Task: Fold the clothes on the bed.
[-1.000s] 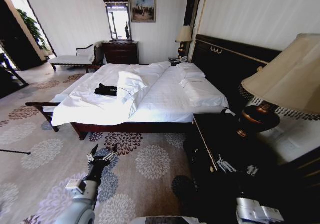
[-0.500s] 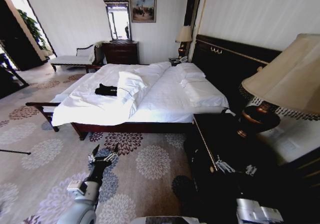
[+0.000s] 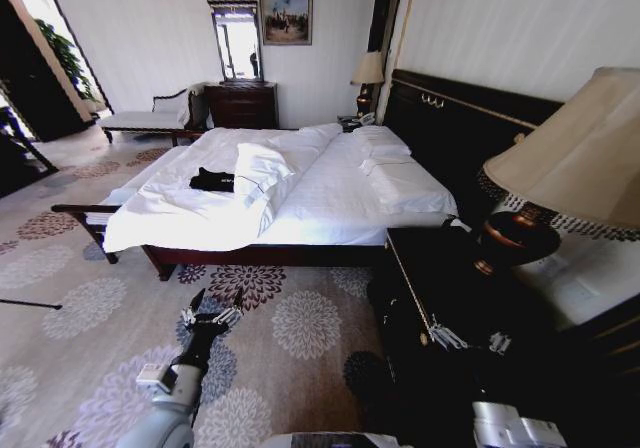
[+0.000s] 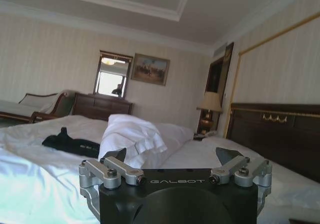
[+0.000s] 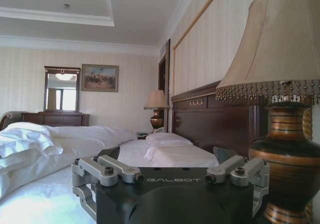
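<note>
The black clothes (image 3: 212,180) lie crumpled on the white duvet of the bed (image 3: 330,208), just beside a bunched fold of duvet (image 3: 262,168) and on the side of the bed away from the headboard (image 3: 455,133).

The left gripper (image 3: 212,306) hangs over the flowered carpet (image 3: 300,328) short of the bed's near edge. Its fingers (image 3: 193,299) are spread wide with nothing between them. The clothes are well ahead of those fingers, up on the mattress, with the bed's dark frame between. In the left wrist view the left gripper (image 4: 172,156) points across the duvet; the clothes (image 4: 70,144) lie beyond and off to the side of its finger (image 4: 118,155), next to the rumpled fold (image 4: 132,136).

The right gripper (image 3: 468,336) is over the top of the dark nightstand (image 3: 450,278), under the lamp (image 3: 545,183). In the right wrist view its fingers (image 5: 107,153) stand apart, empty, aimed along the bed's pillow end (image 5: 165,140), with the lamp base (image 5: 287,154) just beside them.
</note>
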Available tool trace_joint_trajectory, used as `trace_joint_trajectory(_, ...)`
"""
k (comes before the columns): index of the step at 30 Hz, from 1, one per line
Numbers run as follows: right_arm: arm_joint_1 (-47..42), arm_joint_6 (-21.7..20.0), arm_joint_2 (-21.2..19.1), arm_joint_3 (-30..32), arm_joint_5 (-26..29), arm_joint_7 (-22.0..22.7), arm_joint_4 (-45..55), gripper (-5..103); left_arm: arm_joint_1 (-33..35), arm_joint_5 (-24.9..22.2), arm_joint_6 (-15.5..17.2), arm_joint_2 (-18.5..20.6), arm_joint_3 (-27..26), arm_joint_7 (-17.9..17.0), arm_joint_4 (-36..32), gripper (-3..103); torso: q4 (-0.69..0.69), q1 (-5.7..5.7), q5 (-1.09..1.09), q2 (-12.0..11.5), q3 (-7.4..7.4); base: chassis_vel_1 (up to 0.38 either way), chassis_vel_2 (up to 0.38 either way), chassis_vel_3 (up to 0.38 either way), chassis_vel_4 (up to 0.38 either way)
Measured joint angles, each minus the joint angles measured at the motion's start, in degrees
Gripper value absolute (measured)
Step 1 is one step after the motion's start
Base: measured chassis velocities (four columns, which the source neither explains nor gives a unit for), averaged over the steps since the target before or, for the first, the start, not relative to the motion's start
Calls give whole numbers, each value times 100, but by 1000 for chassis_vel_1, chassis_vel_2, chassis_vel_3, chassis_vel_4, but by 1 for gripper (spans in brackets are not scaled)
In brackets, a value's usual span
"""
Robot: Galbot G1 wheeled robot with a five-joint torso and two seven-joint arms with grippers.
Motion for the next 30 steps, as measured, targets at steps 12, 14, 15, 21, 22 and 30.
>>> trace_joint_trajectory(12,254,-177,-533,281,644,195,-172,100,191,-84,61,2,129,76,-172,100,2,1,2,-1,1,-113,112,118,-115)
trace_joint_trajectory(14,260,-190,-539,281,668,211,-174,100,187,-132,86,2,126,76,-181,100,1,1,1,-1,1,-127,163,127,-125)
trace_joint_trajectory(15,260,-203,-532,271,678,217,-174,100,164,-78,77,12,92,84,-176,100,1,1,-1,-1,1,-128,133,122,-125)
trace_joint_trajectory(21,252,-224,-438,206,612,217,-153,100,149,-56,75,22,18,86,-172,100,0,2,-1,-1,1,-124,141,117,-141)
trace_joint_trajectory(22,250,-229,-430,201,604,218,-146,100,145,-39,76,22,2,84,-173,100,1,2,-1,-1,1,-107,142,103,-126)
trace_joint_trajectory(30,250,-240,-405,209,586,236,-133,100,144,52,63,23,-51,28,-116,100,0,1,0,-1,1,-107,108,114,-99)
